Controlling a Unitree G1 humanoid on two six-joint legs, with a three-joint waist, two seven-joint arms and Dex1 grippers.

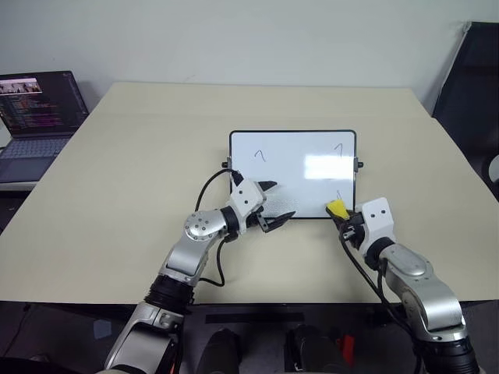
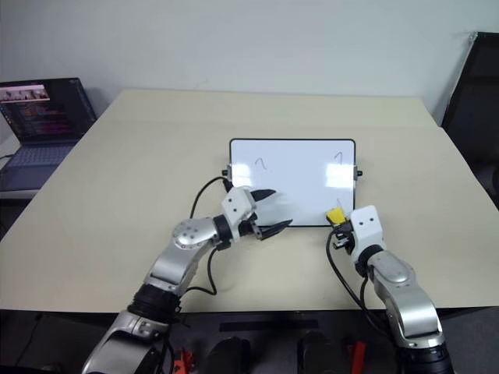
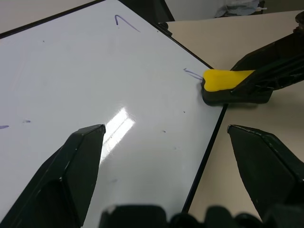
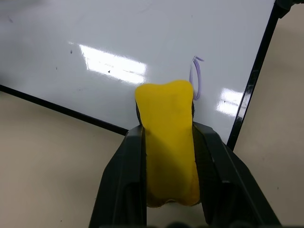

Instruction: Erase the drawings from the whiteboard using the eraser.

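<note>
Beige table, open laptop with lit dark screen off the table's far left corner, black chair beside the table's far right edge

- My left arm reaches forward and angles inward toward my right — forearm low, wrist roughly level.
- My left gripper stands with both black fingers spread wide apart, nothing between them.
- My right arm is bent at the elbow, wrist pitched slightly downward, pointing forward.
- My right gripper has its fingers clamped against the sides of the eraser — its end sticks out past the fingertips.
</note>
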